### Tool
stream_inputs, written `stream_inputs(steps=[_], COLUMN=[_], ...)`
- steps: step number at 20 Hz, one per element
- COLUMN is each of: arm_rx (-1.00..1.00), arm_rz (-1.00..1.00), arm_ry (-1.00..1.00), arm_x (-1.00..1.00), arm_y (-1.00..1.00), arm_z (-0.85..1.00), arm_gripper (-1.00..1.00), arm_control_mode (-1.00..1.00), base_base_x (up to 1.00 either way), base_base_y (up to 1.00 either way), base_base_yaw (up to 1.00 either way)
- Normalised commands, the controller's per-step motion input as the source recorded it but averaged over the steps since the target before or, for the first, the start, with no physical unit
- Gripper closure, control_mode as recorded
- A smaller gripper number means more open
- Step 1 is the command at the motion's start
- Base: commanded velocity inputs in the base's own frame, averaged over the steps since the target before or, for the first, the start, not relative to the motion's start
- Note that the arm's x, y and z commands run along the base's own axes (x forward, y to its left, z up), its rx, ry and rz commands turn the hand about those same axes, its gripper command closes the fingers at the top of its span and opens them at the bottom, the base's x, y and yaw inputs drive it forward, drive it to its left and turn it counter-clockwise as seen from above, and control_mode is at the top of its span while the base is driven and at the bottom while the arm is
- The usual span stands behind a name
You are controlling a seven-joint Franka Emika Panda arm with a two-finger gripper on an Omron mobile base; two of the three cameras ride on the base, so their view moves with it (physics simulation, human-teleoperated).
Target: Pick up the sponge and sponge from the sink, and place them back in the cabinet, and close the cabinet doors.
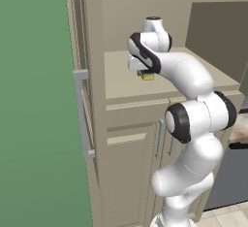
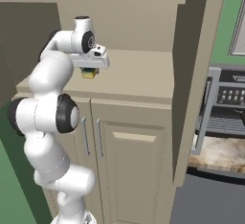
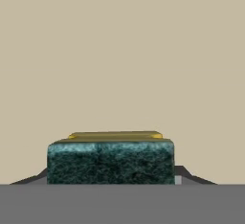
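1. Gripper [image 1: 146, 73] closed on a sponge [image 1: 147, 75], jaws pinching it from both sides, pointed down over the beige shelf [image 1: 127, 83] inside the cabinet [image 1: 116, 124].
2. Same hold seen from the right base camera: gripper [image 2: 89, 72] under the white hand, with the yellow and green of the sponge [image 2: 89, 73] peeking out directly beneath it.
3. From the hand camera, sponge [image 3: 111, 162] sitting right at the fingertips, dark green scrub face toward the lens, a strip of yellow base showing just past its top edge.
4. Dark fingers [image 3: 184, 173] showing as small wedges on either side of the sponge, pressed against its ends.
5. Beyond the sponge, plain beige shelf surface [image 3: 122, 55] all the way across.
6. Cannot tell whether the sponge touches the shelf or hangs just above it; very close to it in both base views.
7. To the left of the gripper, an open tall door [image 1: 83, 105] seen almost edge-on, with a long silver bar handle [image 1: 82, 115] on its face.
8. To the right of the gripper, the other tall door [image 2: 198, 84] swung outward, well apart from the hand.
9. Below the gripper, under the shelf edge, a pair of shorter beige doors [image 2: 131, 170] with small vertical handles [image 2: 99, 138], both shut.
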Motion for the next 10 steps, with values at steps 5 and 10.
stream_inputs(steps=[5, 10], arm_rx=[0.00, 0.00], arm_rz=[0.00, 0.00], arm_ry=[0.00, 0.00], arm_x=[0.12, 0.10], arm_y=[0.00, 0.00], arm_z=[-0.11, -0.05], arm_gripper=[1.00, 1.00], arm_control_mode=[-1.00, -1.00], base_base_x=[0.00, 0.00], base_base_y=[0.00, 0.00], base_base_yaw=[0.00, 0.00])
